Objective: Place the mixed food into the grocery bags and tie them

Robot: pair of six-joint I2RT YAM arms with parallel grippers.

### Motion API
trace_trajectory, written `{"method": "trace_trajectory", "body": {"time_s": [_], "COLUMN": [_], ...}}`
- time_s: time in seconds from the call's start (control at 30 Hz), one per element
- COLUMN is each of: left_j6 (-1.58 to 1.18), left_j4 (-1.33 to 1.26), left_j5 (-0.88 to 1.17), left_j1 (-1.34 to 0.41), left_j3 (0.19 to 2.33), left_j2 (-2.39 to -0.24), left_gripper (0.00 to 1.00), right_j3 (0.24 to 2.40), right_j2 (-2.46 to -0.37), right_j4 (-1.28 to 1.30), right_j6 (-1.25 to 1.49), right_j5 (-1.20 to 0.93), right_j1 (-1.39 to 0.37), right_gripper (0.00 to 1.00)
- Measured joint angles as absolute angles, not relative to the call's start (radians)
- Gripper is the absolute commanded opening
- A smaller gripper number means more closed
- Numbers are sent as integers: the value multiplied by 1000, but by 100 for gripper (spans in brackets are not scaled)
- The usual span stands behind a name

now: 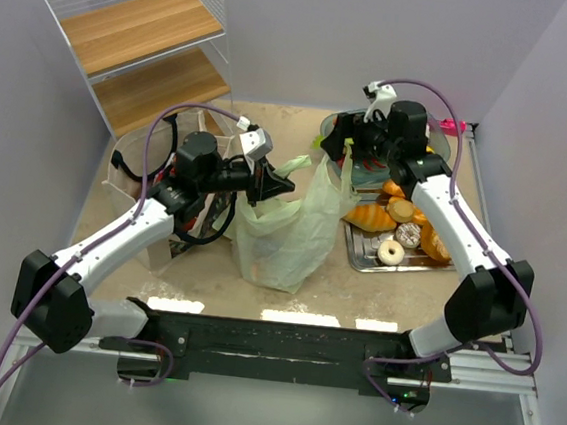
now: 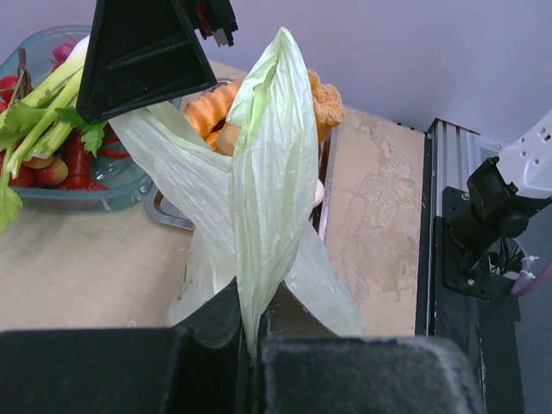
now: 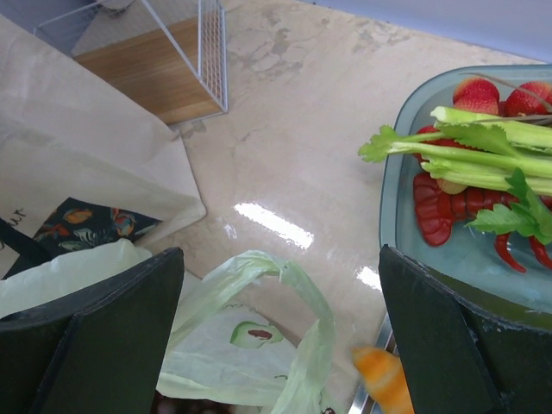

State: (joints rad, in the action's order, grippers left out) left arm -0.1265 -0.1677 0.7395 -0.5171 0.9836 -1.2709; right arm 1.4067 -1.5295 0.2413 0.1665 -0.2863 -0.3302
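Pinching pale-green bag (image 1: pixel 286 238) by one handle in left end effector (image 2: pixel 253 341).
Holding right end effector (image 3: pixel 280 336) wide open above the other handle.

High rear overview; two close wrist views; green bag (image 1: pixel 286 238) in all.

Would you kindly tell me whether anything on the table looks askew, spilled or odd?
Nothing looks spilled or damaged. The only untidy thing is the pale-green bag: the left gripper pinches one handle upright, while its other handle droops loose below the open right gripper.
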Motion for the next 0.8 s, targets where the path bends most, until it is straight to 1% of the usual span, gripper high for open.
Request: {"method": "trace_trajectory", "body": {"time_s": [0.03,0.1,0.13,0.2,0.23,0.3,0.33,0.4,0.6,0.8], "left_j6": [-127,-126,-126,-127,-127,-128,-130,-135,-160,-220], "left_j4": [-168,-168,-168,-168,-167,-167,-167,-167,-116,-31], "left_j5": [739,739,739,739,736,726,717,698,618,582], "left_j1": [-517,-517,-517,-517,-517,-517,-517,-517,-516,-515], "left_j3": [984,984,984,984,984,984,984,984,1024,1177], "left_j2": [-1271,-1271,-1271,-1271,-1271,-1271,-1271,-1269,-1266,-1271], "left_gripper": [0,0,0,0,0,0,0,0,0,0], "right_j3": [1407,1407,1407,1407,1407,1407,1407,1414,1507,1641], "right_j2": [-1533,-1538,-1540,-1542,-1544,-1546,-1547,-1547,-1538,-1478], "right_j4": [245,252,253,254,255,256,258,265,297,300], "right_j6": [166,166,164,163,164,169,177,183,202,212], "right_j5": [-289,-300,-307,-324,-335,-361,-373,-398,-464,-579], "right_j1": [-330,-331,-332,-334,-334,-334,-335,-335,-336,-336], "right_gripper": [98,86,71,55,34,20,9,0,0,0]}}
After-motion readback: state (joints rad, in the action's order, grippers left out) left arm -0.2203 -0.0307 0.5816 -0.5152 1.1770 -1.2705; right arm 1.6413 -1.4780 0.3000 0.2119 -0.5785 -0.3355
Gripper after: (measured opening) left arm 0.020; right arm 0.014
